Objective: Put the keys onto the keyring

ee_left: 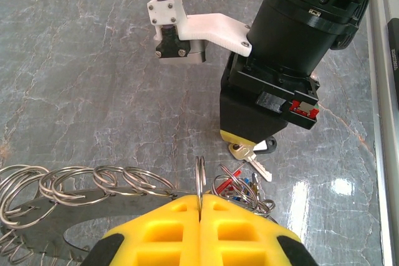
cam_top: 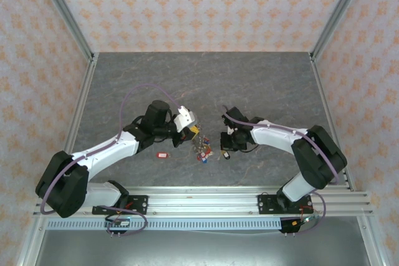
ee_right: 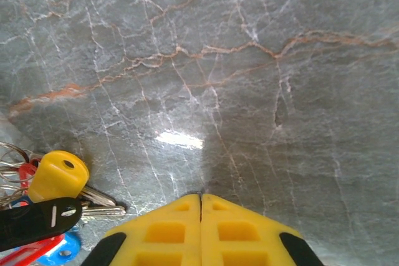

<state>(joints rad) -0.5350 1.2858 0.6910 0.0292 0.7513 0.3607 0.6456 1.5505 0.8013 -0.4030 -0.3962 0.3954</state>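
The grey, stone-look table (ee_left: 81, 73) is veined in rust and white, and it is smooth and polished enough to throw back bright glints. The left end effector (ee_left: 200, 200) has yellow moulded-plastic fingers (ee_left: 168, 222) with a smooth satin skin. The right end effector (ee_right: 200, 197) is made of the same plastic. The silvery wire-loop keyring (ee_left: 134, 180) is bright, shiny metal. The flat grey metal plate (ee_left: 93, 207) beneath it looks duller. The small silvery metal key (ee_left: 255, 165) gleams. The rounded yellow plastic key head (ee_right: 59, 175) and the long black plastic tag (ee_right: 37, 219) are glossy. The white plastic bracket (ee_left: 212, 29) looks matt.
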